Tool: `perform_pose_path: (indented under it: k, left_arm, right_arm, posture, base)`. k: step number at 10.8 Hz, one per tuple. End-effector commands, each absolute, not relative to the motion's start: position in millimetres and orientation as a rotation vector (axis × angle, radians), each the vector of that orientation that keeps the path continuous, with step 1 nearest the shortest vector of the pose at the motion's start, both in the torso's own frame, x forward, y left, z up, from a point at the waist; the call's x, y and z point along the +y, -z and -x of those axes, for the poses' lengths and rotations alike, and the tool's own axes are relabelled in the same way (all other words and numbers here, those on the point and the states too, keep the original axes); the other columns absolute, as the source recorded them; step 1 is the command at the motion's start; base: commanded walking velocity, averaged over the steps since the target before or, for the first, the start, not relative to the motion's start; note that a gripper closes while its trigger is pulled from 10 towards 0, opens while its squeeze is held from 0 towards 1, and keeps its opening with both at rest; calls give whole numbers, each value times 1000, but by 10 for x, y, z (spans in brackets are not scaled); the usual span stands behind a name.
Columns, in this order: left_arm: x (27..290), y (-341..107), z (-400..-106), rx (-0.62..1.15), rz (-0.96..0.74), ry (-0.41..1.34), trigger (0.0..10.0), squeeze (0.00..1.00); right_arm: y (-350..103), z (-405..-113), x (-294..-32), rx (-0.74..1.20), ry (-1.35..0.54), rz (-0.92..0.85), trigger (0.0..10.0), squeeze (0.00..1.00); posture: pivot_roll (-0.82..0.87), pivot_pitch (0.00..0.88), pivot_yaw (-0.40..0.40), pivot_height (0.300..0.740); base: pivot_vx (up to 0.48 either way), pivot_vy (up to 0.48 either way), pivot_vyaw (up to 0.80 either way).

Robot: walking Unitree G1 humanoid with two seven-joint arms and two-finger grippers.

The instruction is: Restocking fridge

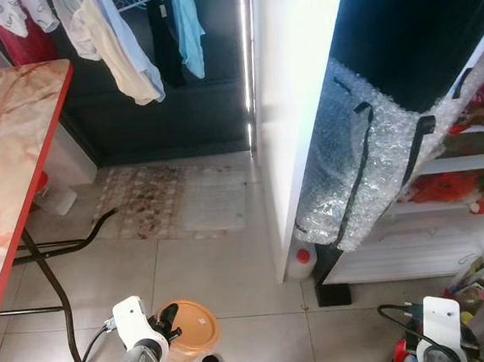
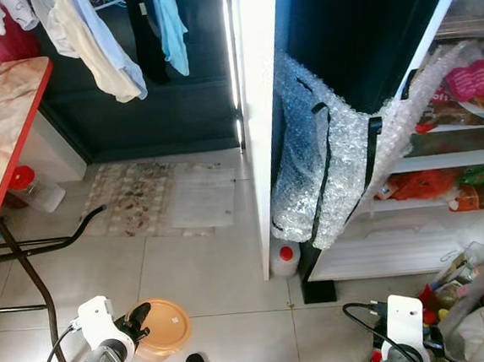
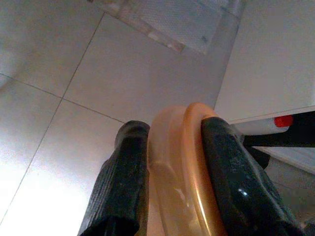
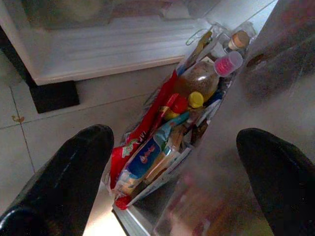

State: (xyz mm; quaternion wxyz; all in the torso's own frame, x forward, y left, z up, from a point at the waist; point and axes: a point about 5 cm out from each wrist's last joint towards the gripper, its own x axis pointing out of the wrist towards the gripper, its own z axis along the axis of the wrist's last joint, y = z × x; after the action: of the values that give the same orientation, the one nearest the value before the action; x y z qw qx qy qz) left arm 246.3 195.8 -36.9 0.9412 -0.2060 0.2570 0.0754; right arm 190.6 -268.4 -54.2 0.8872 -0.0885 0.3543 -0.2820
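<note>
- Left gripper (image 3: 172, 172) clamped on rim of round translucent orange plastic lid (image 1: 191, 328), low above tiled floor (image 1: 225, 276).
- Right gripper (image 4: 172, 172) spread wide above clear bin of packets and jars (image 4: 182, 128).

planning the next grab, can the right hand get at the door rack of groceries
Probably yes: the right hand is open right above the door rack of groceries, with nothing between its fingers and the packets.

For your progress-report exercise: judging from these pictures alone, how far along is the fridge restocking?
Done: the fridge door stands open, and some shelves already hold food. In hand: the left gripper clamps an orange container; the right gripper hangs open over a packed door rack. Left: shelving the container.
</note>
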Motion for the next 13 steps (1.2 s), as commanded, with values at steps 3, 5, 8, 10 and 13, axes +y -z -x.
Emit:
perform_pose_path:
  k: [3,5,8,10,13]
  left_arm:
    - [1999,431,-2370,553,418,-167,10000,0]
    - [2003,436,-2362,556,418,-167,10000,0]
    - [2007,443,-2355,561,417,-165,10000,0]
    - [2020,456,-2340,573,413,-166,10000,0]
    - [2022,462,-2338,580,410,-166,10000,0]
  right_arm:
    - [622,-1667,-2810,815,680,180,10000,0]
    - [616,-1566,-2927,820,715,188,10000,0]
    - [592,-1413,-3106,831,771,217,10000,0]
    - [557,-1300,-3257,836,830,223,10000,0]
    - [589,-1435,-3111,796,734,102,10000,0]
  posture:
    - [-64,230,71,740]
    - [-67,233,73,740]
    - [-68,233,75,740]
    - [-70,231,78,740]
    - [-70,224,79,740]
  base:
    - [0,0,0]
    - [0,0,0]
    - [0,0,0]
    - [0,0,0]
    - [0,0,0]
